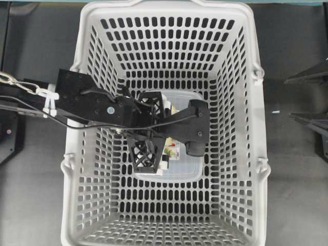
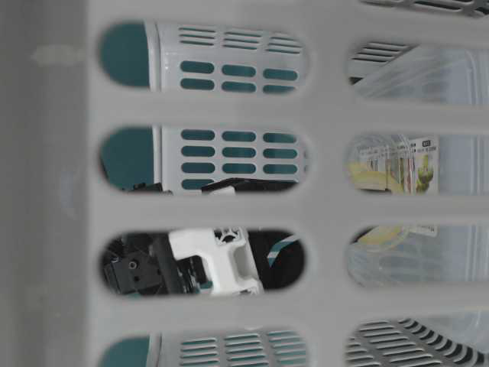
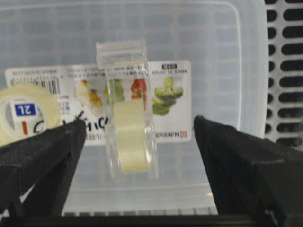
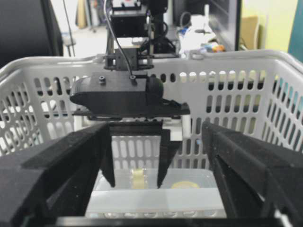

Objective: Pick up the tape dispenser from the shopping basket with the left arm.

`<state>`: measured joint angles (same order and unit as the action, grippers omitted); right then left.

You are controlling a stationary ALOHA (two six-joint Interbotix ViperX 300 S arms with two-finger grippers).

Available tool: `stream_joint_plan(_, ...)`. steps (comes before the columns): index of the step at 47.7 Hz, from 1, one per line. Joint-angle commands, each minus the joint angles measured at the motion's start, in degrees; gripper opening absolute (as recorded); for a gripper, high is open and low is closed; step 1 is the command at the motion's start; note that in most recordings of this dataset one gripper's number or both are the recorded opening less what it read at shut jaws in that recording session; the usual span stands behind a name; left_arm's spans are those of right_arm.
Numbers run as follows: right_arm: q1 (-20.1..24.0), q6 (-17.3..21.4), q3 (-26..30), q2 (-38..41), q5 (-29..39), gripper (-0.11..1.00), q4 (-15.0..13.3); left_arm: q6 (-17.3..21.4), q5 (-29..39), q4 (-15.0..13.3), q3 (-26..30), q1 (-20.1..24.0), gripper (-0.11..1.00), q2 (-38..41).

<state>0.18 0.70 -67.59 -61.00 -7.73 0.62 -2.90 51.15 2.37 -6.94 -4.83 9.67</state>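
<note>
**Jaws wide over the dispenser**

Basket first: shopping basket [image 1: 241, 77], big and grey, holding a clear plastic box [image 3: 222, 56] on its floor. Standing on that box, the tape dispenser [image 3: 129, 118], narrow edge up, roll showing. Looks light, stiff, slick-sided; probably prone to tip or skid if nudged on one side only. Best taken across the flat clear faces, squarely. Left arm [image 1: 92, 105] reaching down into the basket, left gripper [image 3: 137, 142] spread wide, straddling the dispenser, not touching. Right gripper [image 4: 156, 170] parked outside, open too.
</note>
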Motion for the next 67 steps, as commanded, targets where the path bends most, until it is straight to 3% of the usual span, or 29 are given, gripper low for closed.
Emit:
stream_joint_plan(1, 0.18, 0.09, 0.97, 0.35, -0.26, 0.75, 0.18, 0.00, -0.26, 0.18, 0.35, 0.00, 0.88, -0.44)
stream_joint_plan(10, 0.18, 0.09, 0.97, 0.35, -0.26, 0.75, 0.18, 0.00, -0.26, 0.18, 0.09, -0.18, 0.81, -0.35)
stream_joint_plan(13, 0.26, 0.09, 0.88, 0.35, -0.26, 0.75, 0.18, 0.35, -0.18, 0.18, 0.35, -0.35, 0.69, -0.53)
stream_joint_plan(20, 0.26, 0.09, 0.79, 0.35, -0.26, 0.75, 0.18, 0.70, 0.79, 0.18, 2.20, -0.53, 0.28, -1.58)
stream_joint_plan(45, 0.26, 0.09, 0.62, 0.35, -0.26, 0.75, 0.18, 1.05, 25.49, 0.18, 27.95, -0.62, 0.28, -5.71)
stream_joint_plan(67, 0.26, 0.09, 0.35, 0.35, -0.26, 0.75, 0.18, 0.53, 26.72, 0.18, 28.65, -0.70, 0.28, -3.96)
